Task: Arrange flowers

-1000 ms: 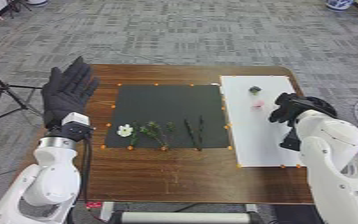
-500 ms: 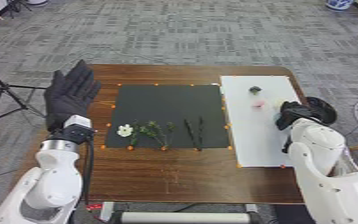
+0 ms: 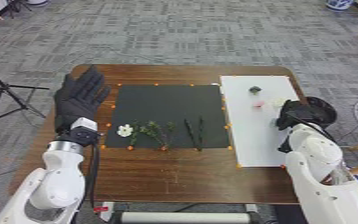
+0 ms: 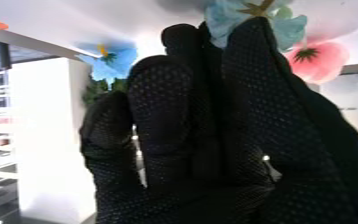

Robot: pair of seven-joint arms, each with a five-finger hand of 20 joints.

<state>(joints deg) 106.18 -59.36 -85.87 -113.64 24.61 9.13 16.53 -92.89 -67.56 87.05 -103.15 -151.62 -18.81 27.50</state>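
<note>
In the head view, my right hand (image 3: 295, 116) is low over the right side of the white board (image 3: 251, 137). In the right wrist view, my right hand (image 4: 189, 150) has bent fingers, with a light blue flower (image 4: 286, 27) close behind the fingertips; contact cannot be told. A pink flower (image 4: 319, 61) and a blue flower (image 4: 115, 62) are beside them. My left hand (image 3: 79, 100) is open over the table's left edge. The black mat (image 3: 149, 107) holds a white flower (image 3: 125, 131), green sprigs (image 3: 154, 131) and dark stems (image 3: 190, 132).
The white board also bears a dark flower (image 3: 255, 89) and a small pink flower (image 3: 258, 104). A round black container (image 3: 324, 114) stands at the table's right edge, just beyond my right hand. Brown wood (image 3: 180, 172) borders the mat in front.
My right hand has moved rightward and nearer, uncovering a pale patch on the board and more of the black container. My left hand has shifted slightly right and nearer.
</note>
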